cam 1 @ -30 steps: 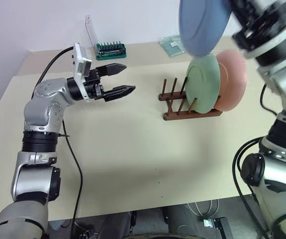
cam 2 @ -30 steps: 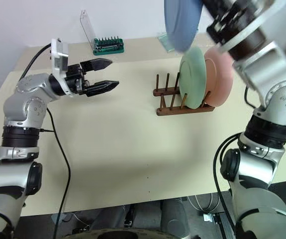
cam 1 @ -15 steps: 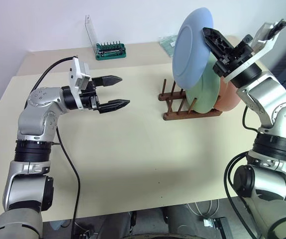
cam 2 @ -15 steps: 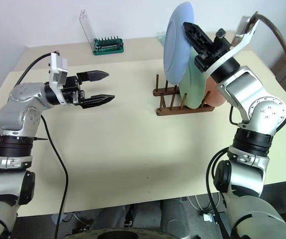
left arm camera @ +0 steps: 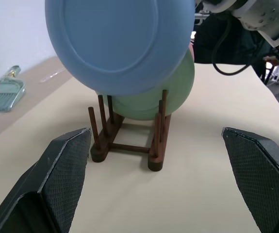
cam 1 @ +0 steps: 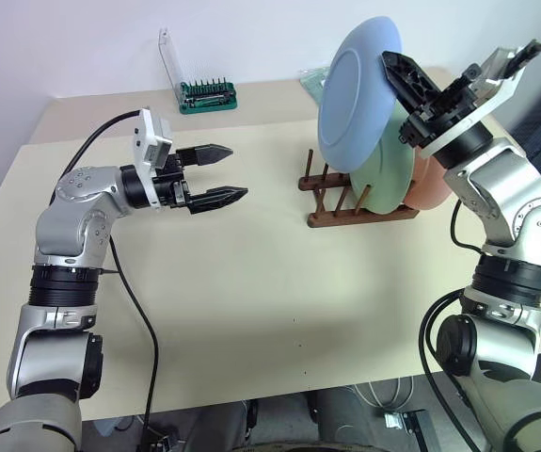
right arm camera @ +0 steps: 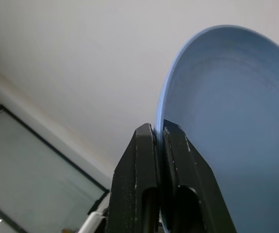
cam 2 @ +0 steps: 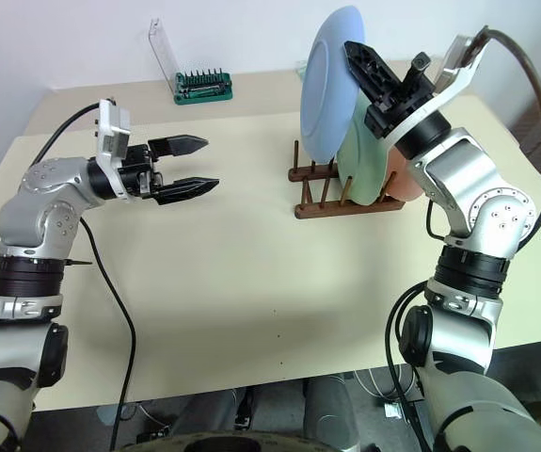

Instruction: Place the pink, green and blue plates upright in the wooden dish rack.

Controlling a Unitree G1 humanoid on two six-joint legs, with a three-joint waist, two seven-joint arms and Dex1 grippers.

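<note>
**Blue plate held over the rack**

Your right gripper [cam 2: 362, 58] is clamped on the rim of the blue plate [cam 1: 357, 92], holding it upright above the wooden dish rack [cam 1: 357, 200], in front of the green plate [cam 1: 392, 174] and pink plate [cam 1: 437, 184] standing in it. Your left gripper [cam 1: 215, 173] hangs level over the table [cam 1: 251, 282], jaws spread and empty, pointing toward the rack.

Bright, even light w/ soft shadows on the table [cam 1: 251, 282]; all views sharp, no glare.
</note>
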